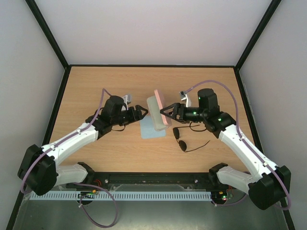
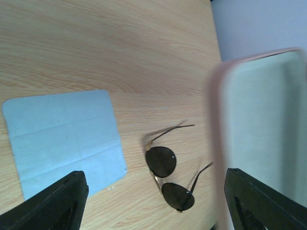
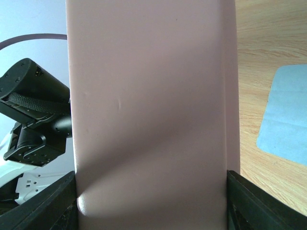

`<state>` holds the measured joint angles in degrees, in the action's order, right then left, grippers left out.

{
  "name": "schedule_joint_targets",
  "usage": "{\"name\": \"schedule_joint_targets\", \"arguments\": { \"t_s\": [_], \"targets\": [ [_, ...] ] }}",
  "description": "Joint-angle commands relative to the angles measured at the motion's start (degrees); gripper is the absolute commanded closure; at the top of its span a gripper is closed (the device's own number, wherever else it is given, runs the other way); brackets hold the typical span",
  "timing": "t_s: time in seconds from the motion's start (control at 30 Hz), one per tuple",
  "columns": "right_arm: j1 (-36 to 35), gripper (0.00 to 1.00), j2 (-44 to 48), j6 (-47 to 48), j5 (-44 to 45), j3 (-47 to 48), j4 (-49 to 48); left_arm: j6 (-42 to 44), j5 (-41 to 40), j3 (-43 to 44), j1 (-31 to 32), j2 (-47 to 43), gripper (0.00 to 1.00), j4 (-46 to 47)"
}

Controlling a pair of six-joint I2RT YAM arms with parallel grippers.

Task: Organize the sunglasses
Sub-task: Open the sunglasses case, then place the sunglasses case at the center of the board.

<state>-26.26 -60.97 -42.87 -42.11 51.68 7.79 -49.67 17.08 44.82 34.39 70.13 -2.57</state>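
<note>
Both arms, left arm and right arm, reach in from the near edge of the wooden table and meet at its middle. Nearest of the loose things are the sunglasses. They lie flat on the bare wood, outside the case, just right of the cloth and under the right arm's reach. They have a thin wire frame, two dark rounded lenses and long thin temples spread open.

Just beside them to the left lies the cloth, a light blue square with soft fold creases, flat on the table.

Over the cloth's far end the case stands on edge between the two grippers. It is oblong with rounded corners, and its smooth matte pink skin has a faint dent. The side turned toward the left arm shows a pale greenish lining inside a pink rim. Whether its lower edge touches the table I cannot tell.

The right gripper has its jaws clamped on the case, which fills the whole gap from finger to finger. The left gripper has its jaws wide apart, gripping nothing, with wood, cloth and sunglasses showing between them. One finger sits right at the case's lined side – contact is unclear.
</note>
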Motion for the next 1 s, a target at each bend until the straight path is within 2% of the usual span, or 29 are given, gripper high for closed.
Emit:
{"name": "schedule_joint_targets", "arguments": {
  "t_s": [0.0, 0.13, 0.3, 0.57, 0.73, 0.97],
  "targets": [
    [-0.1, 0.44, -0.3, 0.7, -1.1, 2.3, -1.0, 0.2, 0.2, 0.3, -0.9, -1.3, 0.18, -0.9],
    [0.6, 0.44, -3.3, 2.4, 1.2, 2.4, 0.0, 0.7, -0.7, 3.9, -1.6, -5.1, 0.16, -4.7],
    [6.7, 0.44, -10.8, 2.3, -0.9, 2.2, -4.7, 1.6, 0.8, 8.0, -4.9, -7.0, 0.14, -9.0],
    [15.6, 0.42, -28.0, -1.9, -7.9, 1.8, -19.6, 1.5, 2.6, 4.9, -7.0, -8.7, 0.15, -8.9],
    [16.6, 0.41, -36.9, -3.1, -10.1, 4.9, -24.6, 2.0, 2.7, 3.5, -7.6, -9.4, 0.15, -9.1],
    [18.0, 0.38, -44.2, -4.8, -11.3, 8.8, -29.1, 2.4, 2.6, 2.8, -7.9, -10.3, 0.16, -9.3]
  ]
}}
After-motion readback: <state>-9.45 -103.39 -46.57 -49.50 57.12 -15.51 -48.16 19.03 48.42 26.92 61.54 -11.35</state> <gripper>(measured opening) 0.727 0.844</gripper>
